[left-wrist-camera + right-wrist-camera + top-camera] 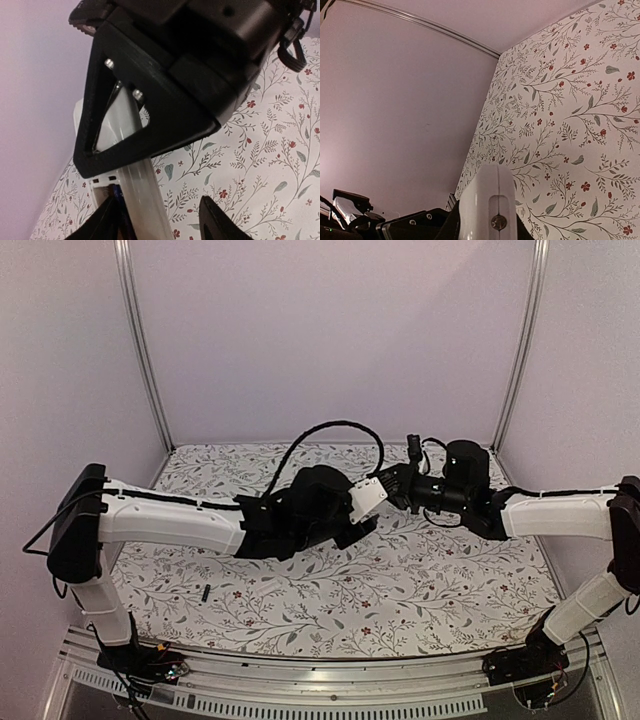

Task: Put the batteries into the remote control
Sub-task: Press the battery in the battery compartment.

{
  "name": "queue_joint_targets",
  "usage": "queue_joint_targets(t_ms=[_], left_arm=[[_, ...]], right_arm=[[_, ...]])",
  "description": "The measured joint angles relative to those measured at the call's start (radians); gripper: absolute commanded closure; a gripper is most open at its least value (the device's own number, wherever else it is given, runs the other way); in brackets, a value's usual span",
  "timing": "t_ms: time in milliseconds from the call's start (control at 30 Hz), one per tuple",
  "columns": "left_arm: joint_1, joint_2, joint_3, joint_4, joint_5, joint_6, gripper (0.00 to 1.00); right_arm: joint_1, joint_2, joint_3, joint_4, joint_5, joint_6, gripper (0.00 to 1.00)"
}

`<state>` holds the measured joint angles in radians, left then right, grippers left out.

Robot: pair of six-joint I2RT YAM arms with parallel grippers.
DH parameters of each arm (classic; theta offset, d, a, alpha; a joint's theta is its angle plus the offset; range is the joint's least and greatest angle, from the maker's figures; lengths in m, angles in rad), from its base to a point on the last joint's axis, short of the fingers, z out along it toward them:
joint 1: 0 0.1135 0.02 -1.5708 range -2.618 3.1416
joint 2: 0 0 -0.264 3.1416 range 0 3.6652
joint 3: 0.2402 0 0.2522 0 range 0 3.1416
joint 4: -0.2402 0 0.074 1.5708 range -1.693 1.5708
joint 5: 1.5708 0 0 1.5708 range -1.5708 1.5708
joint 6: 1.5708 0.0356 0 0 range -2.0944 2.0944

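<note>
The remote control is held up above the counter, clenched in the right tool. The left tool is released, and its fingers are kept apart with the remote control between them. One battery is lying on the counter, well apart from the remote control.

Both arms reach inward; the left tool, jaws apart, stands just before the right tool, whose jaws are clamped tight.
</note>
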<state>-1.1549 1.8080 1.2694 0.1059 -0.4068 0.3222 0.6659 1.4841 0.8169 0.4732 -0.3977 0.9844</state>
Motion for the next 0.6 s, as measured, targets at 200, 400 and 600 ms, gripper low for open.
queue_joint_targets(t_ms=[200, 400, 600], left_arm=[[-0.005, -0.027, -0.003, -0.023, 0.000, 0.005, 0.33], [-0.005, -0.129, -0.014, -0.021, 0.007, -0.013, 0.29], [0.005, -0.247, -0.031, -0.092, 0.021, -0.124, 0.34]], right_arm=[[-0.014, 0.002, -0.020, 0.050, -0.014, -0.023, 1.00], [-0.031, 0.016, -0.057, 0.077, -0.042, -0.067, 1.00], [-0.053, 0.023, -0.088, 0.097, -0.092, -0.114, 1.00]])
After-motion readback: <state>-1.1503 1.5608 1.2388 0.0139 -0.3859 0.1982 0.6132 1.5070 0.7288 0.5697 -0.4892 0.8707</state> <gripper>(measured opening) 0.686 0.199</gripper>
